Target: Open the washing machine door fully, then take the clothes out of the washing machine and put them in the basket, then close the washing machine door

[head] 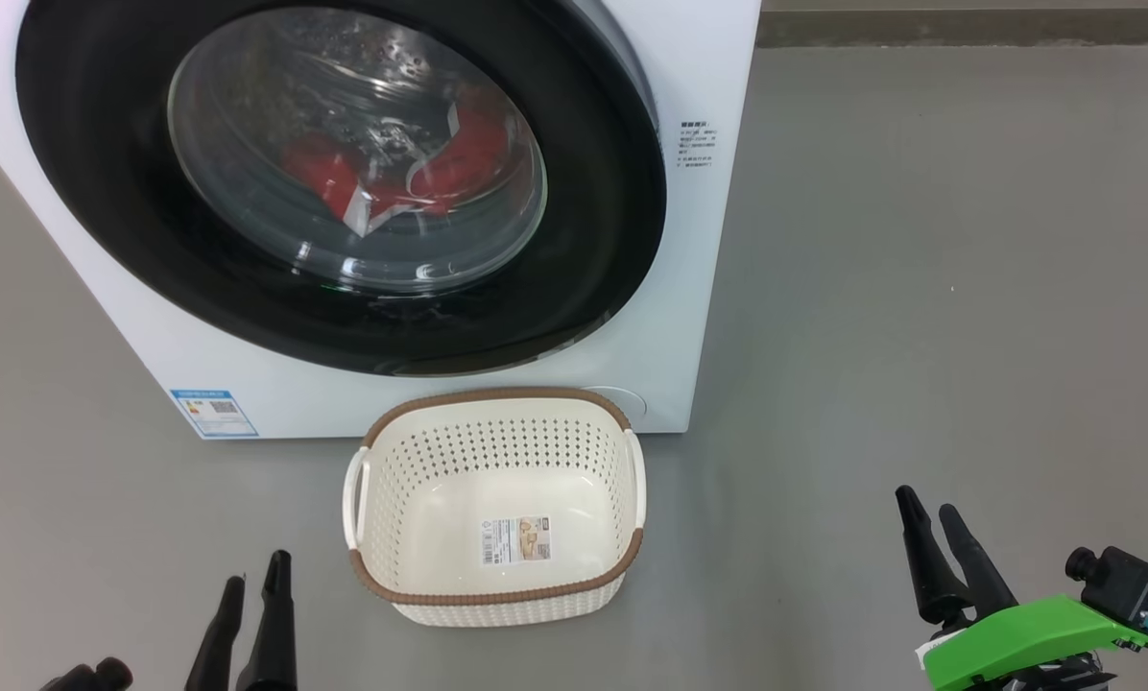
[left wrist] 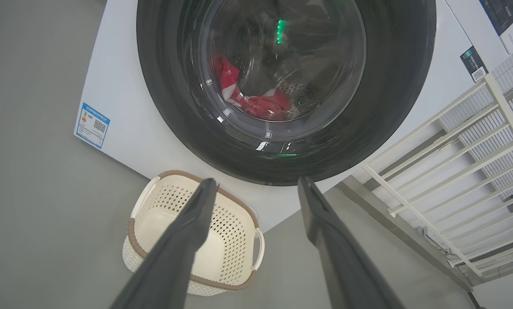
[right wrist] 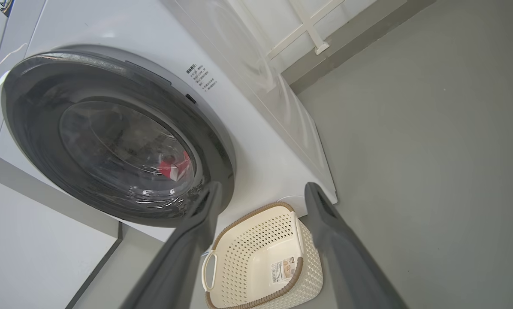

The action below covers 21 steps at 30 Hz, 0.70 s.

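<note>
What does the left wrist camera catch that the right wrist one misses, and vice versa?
Left wrist view: the blue label on the washing machine, and a green glint on the glass. Right wrist view: the paper label inside the basket, and black print beside the washing machine door. Both: that closed door, the red clothes behind it, the basket, and that arm's own fingers, spread open.

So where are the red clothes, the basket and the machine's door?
the clothes [head: 478, 144], head view, red fabric behind the glass.
the basket [head: 497, 441], head view, its perforated back wall.
the washing machine door [head: 94, 144], head view, left part of its black rim.
</note>
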Tool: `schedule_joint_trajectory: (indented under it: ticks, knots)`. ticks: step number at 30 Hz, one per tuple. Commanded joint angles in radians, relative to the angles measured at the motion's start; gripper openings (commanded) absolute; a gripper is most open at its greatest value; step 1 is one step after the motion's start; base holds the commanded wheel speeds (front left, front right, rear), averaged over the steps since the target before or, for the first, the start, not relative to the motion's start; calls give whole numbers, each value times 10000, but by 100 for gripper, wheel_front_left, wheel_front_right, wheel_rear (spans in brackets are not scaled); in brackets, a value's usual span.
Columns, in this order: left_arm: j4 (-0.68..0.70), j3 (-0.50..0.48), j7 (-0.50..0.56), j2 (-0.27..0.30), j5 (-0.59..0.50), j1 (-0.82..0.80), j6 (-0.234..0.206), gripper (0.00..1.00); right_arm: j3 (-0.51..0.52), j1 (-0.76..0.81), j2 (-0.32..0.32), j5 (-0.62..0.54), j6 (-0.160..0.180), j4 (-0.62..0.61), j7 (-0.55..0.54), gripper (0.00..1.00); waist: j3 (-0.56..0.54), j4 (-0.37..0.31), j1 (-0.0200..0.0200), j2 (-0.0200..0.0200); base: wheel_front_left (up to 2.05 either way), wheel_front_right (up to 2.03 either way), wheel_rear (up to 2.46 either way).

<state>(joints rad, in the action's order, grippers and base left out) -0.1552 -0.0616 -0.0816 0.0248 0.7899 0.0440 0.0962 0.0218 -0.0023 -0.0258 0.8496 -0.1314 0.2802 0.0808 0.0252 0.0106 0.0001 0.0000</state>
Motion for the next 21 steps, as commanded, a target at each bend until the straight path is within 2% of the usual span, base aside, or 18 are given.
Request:
schedule_joint_trajectory:
  ticks: [1,21]
  knots:
    - [364,-167,-117,179,-357,-47,-40,100,-140,-134,-124,-300,4,-286,123,100,10,0,0,0,0,0,0]
    - [536,-229,-733,206,-2873,201,-10,100,-392,-9,-168,-2671,5,-224,740,100,51,-33,0,0,0,0,0]
